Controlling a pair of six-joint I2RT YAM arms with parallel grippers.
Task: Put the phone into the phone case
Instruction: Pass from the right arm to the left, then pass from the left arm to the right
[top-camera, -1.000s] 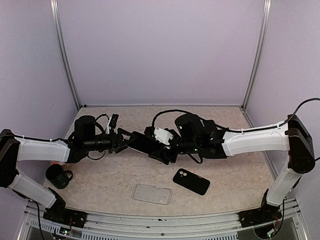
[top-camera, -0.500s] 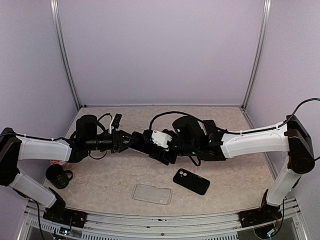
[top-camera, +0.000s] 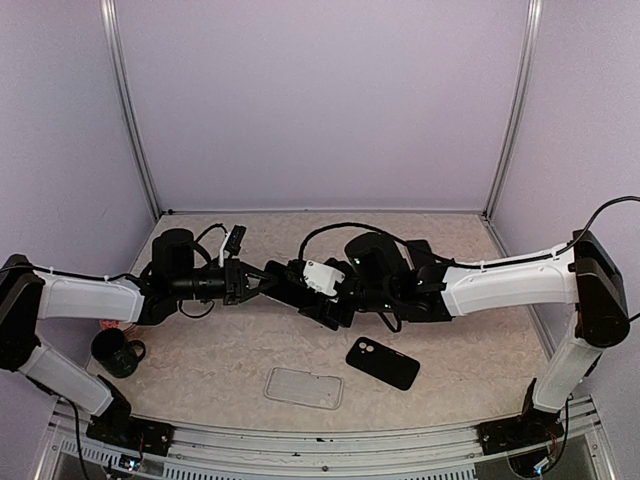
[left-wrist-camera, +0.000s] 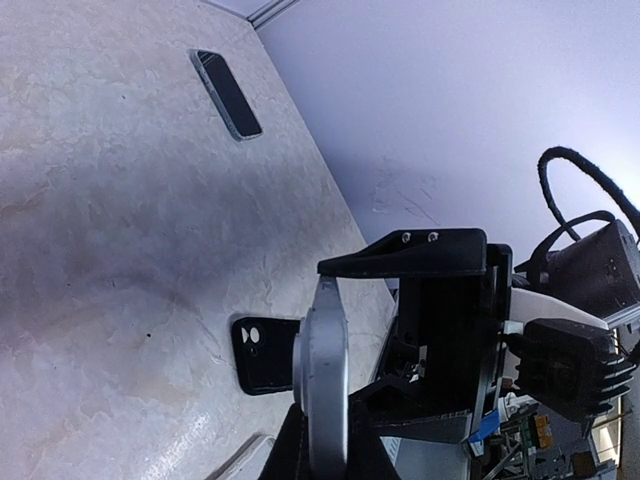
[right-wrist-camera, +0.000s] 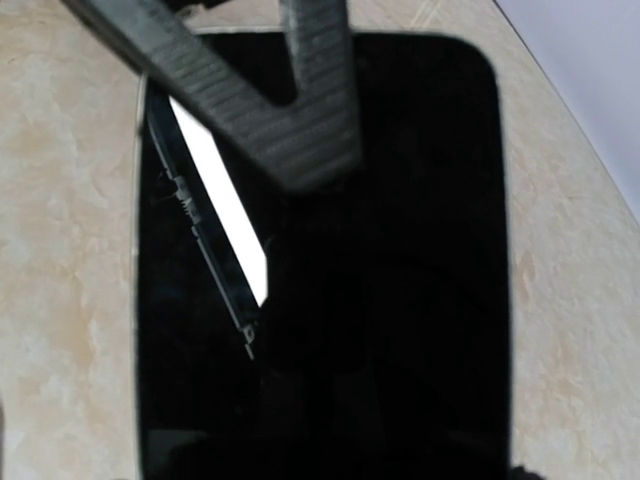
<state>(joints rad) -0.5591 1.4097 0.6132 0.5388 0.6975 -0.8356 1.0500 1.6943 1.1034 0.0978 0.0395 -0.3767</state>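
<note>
A black phone (top-camera: 291, 287) with a silver rim hangs above the table's middle, held between both arms. My left gripper (top-camera: 262, 280) is shut on its left end; in the left wrist view the fingers (left-wrist-camera: 290, 450) pinch the phone's silver edge (left-wrist-camera: 322, 370). My right gripper (top-camera: 320, 300) is opening across the phone's width from the right, its black fingers (left-wrist-camera: 420, 252) straddling it. The right wrist view is filled by the dark screen (right-wrist-camera: 390, 260). A black phone case (top-camera: 382, 362) with a camera cutout lies flat on the table, front right of the phone.
A clear case (top-camera: 304, 387) lies near the front edge. A dark mug (top-camera: 118, 352) stands at the front left beside the left arm. Another flat dark slab (left-wrist-camera: 226, 80) lies far off near the wall in the left wrist view. Walls enclose the table.
My left gripper has closed onto the phone's left end. The right gripper stayed around the phone, and both arms barely moved.
</note>
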